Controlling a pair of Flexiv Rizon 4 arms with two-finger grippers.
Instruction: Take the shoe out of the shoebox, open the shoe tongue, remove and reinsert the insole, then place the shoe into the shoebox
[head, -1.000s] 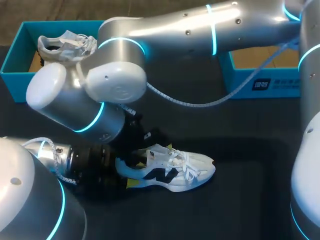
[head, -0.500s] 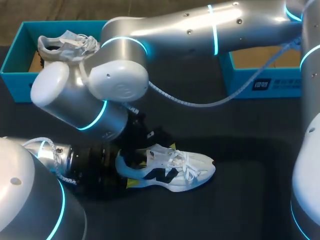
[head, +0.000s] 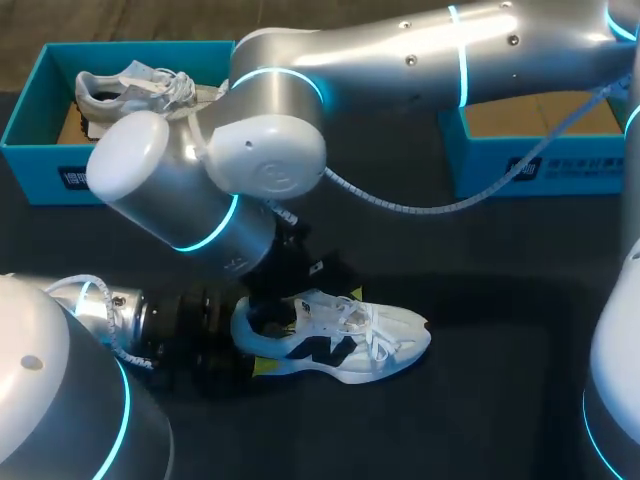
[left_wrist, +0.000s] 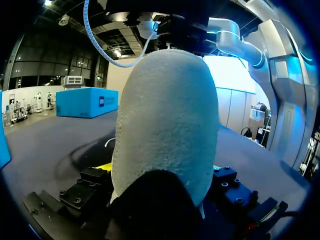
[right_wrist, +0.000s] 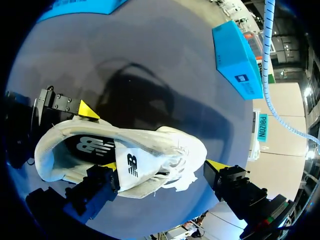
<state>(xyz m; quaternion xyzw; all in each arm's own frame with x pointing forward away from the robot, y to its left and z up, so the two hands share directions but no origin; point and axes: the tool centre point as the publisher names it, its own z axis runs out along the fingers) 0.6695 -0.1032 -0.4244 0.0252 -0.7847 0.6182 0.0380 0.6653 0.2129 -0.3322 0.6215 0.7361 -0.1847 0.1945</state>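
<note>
A white shoe (head: 345, 345) with black side marks lies on the dark table, toe to the right. My left gripper (head: 252, 342) comes in low from the left and is shut on its heel. In the left wrist view the white heel (left_wrist: 165, 125) fills the space between the fingers. My right arm reaches across from the right. Its gripper (head: 305, 305) hangs open just above the shoe's mouth. In the right wrist view the gripper (right_wrist: 162, 167) straddles the tongue (right_wrist: 131, 167) and laces, and the insole (right_wrist: 92, 146) shows inside the shoe.
A teal shoebox (head: 40, 150) at the back left holds a second, grey-white shoe (head: 135, 90). Another teal box (head: 530, 165) stands at the back right. My right arm's cable (head: 400, 205) loops over the middle of the table.
My right arm's elbow and wrist have swung to the right, and its gripper has edged right above the shoe. The shoe and my left gripper have stayed put.
</note>
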